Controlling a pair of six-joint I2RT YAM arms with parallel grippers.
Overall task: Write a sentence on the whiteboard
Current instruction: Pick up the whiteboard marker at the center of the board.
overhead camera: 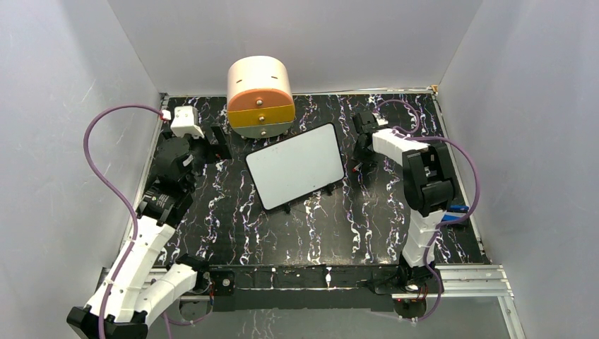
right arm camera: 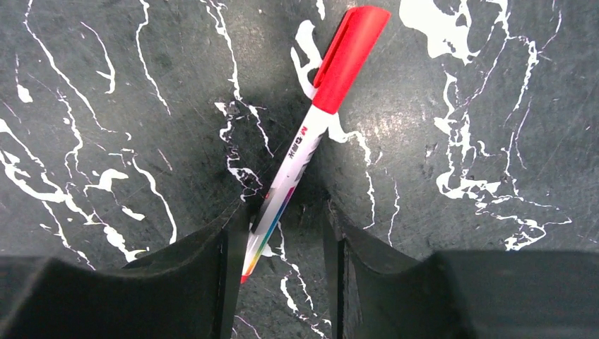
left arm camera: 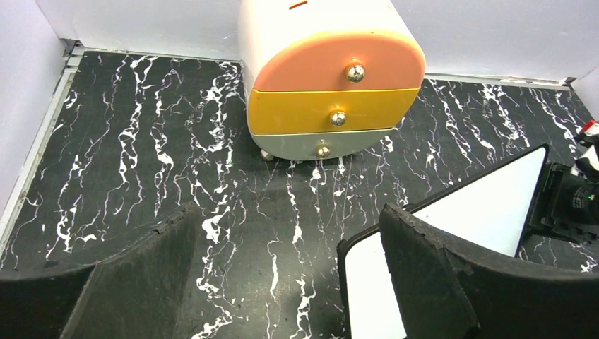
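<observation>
**A:** Black marbled table (overhead camera: 233, 233) boxed in by plain white walls. We're seeing the whiteboard (overhead camera: 295, 166) lying flat mid-table, turned at an angle, just in front of the round drawer unit (overhead camera: 259, 95). No lettering on it, so we're guessing the writing hasn't started

**B:** Yep. We're watching the right gripper (right arm camera: 282, 236) pointing straight down over the red marker (right arm camera: 311, 134). Its fingers are spread either side of the barrel's tail end, not pinching it. We're reading that as lining up the pick, off to the board's right

**A:** And the left gripper (left arm camera: 289, 219)?

**B:** Jaws gaping, carrying nothing, hovering high by the board's left side. We're thinking it's parked there to steady the board or pull the cap, since the cap's on
</observation>
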